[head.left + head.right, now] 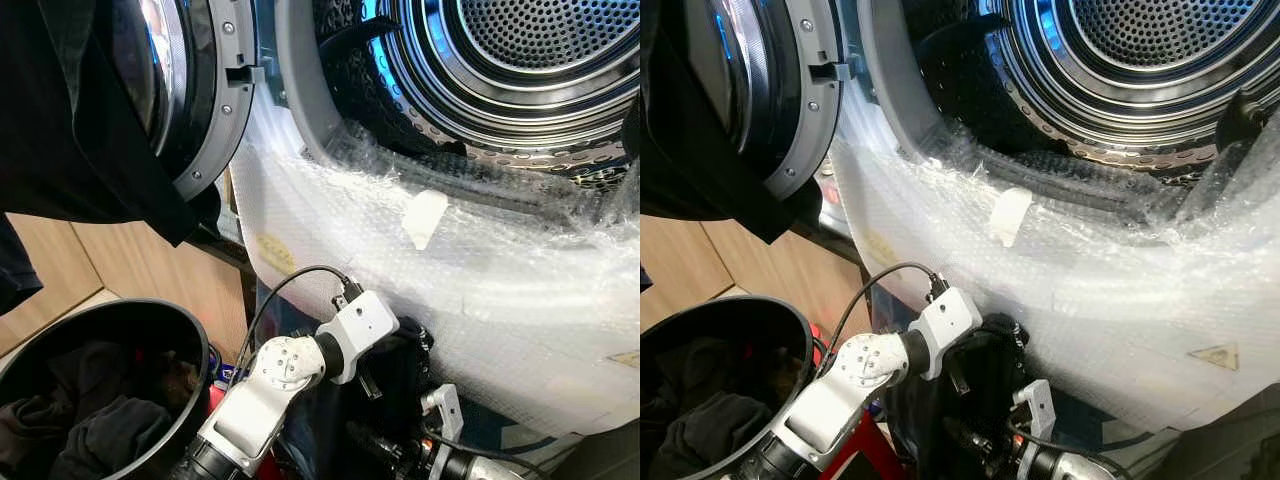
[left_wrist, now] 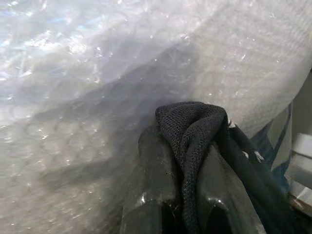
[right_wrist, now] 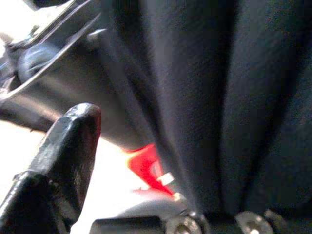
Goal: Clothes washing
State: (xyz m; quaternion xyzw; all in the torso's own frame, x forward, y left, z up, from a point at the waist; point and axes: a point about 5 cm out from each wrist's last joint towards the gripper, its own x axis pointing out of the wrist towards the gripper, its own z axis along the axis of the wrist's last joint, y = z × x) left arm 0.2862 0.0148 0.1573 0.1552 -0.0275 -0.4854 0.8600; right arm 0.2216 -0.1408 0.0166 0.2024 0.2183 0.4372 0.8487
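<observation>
The washing machine's steel drum (image 1: 520,60) stands open above me, its door (image 1: 205,100) swung to the left. Bubble wrap (image 1: 450,290) covers the front below the opening. Low against that front, my left gripper (image 2: 187,195) is shut on a black knitted garment (image 2: 190,126), a fold of it pinched between the fingers. The garment (image 1: 395,370) hangs as a dark bundle beyond the white left wrist (image 1: 355,330). My right arm (image 1: 470,465) comes in from the lower right just under it. In the right wrist view one black finger (image 3: 73,131) stands apart, with dark cloth (image 3: 219,97) draped beside it.
A round black basket (image 1: 190,340) with dark clothes (image 1: 90,430) inside sits at the lower left. Another black garment (image 1: 80,130) drapes over the open door. Wooden panels (image 1: 150,270) lie behind the basket. A piece of tape (image 1: 425,215) sticks on the bubble wrap.
</observation>
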